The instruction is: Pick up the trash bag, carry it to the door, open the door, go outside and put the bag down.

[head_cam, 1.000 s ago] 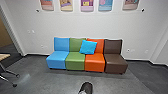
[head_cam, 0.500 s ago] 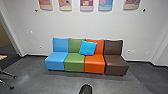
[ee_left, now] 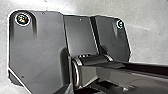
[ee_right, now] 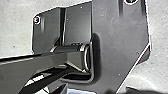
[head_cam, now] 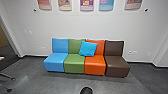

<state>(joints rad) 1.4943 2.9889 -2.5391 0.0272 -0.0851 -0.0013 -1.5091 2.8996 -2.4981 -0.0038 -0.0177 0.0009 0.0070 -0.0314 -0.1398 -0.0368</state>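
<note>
On the left, a gap in the wall (head_cam: 7, 48) is giving onto darker floor; rightward, a blue cushion (head_cam: 88, 48) is leaning across the green and orange seats (head_cam: 95, 65) of an indoor row. I'm not managing to tell where the trash bag is, or how either gripper is set, so the pickup is staying unconfirmed. Going outside and setting it down are, I'm judging, both awaiting completion.

The wall (head_cam: 105, 27) is lit pretty evenly, and some soft glare is picked up by the floor (head_cam: 25, 81).
</note>
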